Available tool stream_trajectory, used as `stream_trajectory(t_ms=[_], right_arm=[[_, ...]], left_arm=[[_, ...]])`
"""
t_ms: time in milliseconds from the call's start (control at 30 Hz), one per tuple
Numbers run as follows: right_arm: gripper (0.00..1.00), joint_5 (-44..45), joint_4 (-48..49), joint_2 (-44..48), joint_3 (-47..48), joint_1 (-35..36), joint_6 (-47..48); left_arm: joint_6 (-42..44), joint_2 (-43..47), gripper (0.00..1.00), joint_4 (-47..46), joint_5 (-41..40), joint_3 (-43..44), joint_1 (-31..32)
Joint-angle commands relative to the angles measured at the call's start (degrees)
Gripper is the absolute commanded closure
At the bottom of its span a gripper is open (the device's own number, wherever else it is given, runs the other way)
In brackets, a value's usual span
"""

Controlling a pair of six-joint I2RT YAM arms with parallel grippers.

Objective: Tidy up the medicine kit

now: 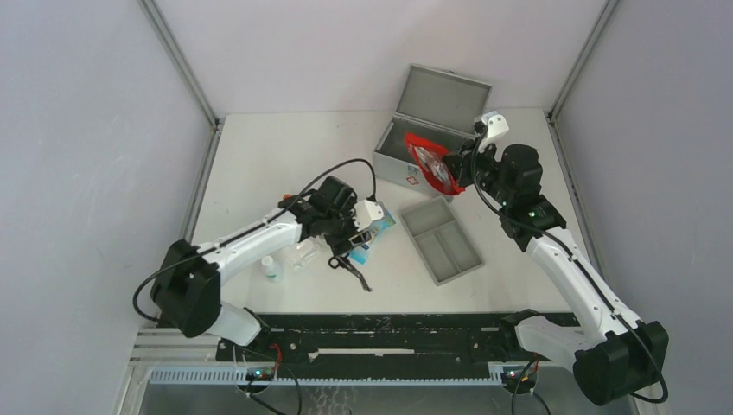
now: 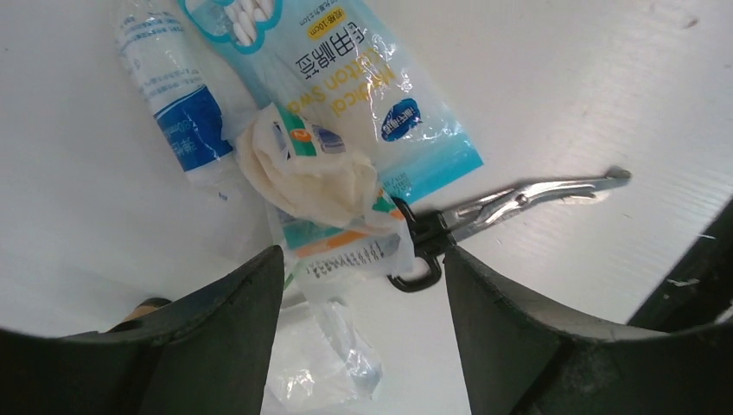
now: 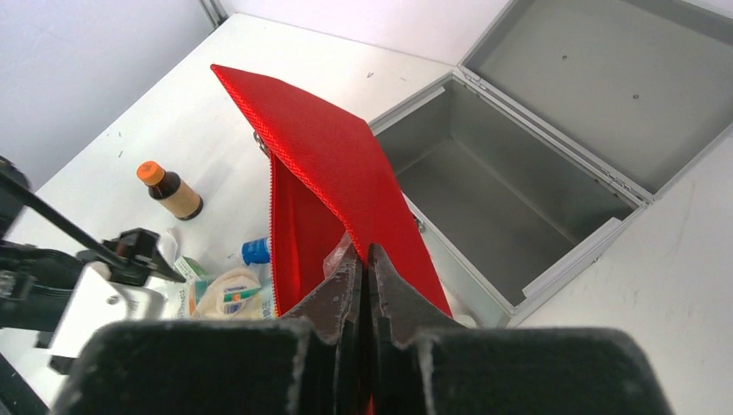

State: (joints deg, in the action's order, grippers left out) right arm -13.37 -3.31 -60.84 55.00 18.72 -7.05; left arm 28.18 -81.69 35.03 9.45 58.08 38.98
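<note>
Your right end effector (image 3: 365,259) is clenched on the red pouch (image 3: 337,164) by the open medicine kit (image 1: 445,97), far right on the worktop (image 1: 285,147). Your left end effector (image 2: 361,264) hangs released over a small packet (image 2: 320,177)

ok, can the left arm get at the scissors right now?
Probably yes: the left gripper hangs open just over the scissors; blades lie bare on the table, only the handles crowd a gauze packet.

White arm links (image 1: 259,235), black joints (image 1: 186,298), black cables (image 1: 350,161), dark fingers (image 2: 216,346).
</note>
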Motion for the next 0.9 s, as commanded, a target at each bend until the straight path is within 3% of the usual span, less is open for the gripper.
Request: stream_trajectory(t_ms=[0, 333, 467, 700, 867], right_arm=[[1.00, -4.4, 1.6, 0.3, -0.1, -2.0, -0.3], [1.00, -7.2, 1.7, 1.0, -0.4, -3.7, -1.3], [1.00, -7.9, 1.7, 0.5, -0.4, -3.8, -1.3], [1.00, -8.4, 1.6, -0.1, -0.4, -3.8, -1.3], [1.00, -7.9, 1.7, -0.6, -0.4, -3.8, -1.4]], left_arm=[[1.7, -5.3, 0.27, -5.9, -7.5, 0.0, 2.5], [1.7, -13.3, 0.36, -6.0, -12.5, 2.5, 4.2], [1.5, -12.7, 0.51, -7.9, -14.4, 1.0, 4.3], [2.2, -7.9, 0.87, -7.3, -13.8, -0.4, 4.3], [5.0, -1.7, 0.99, -3.8, -8.9, -0.6, 4.2]])
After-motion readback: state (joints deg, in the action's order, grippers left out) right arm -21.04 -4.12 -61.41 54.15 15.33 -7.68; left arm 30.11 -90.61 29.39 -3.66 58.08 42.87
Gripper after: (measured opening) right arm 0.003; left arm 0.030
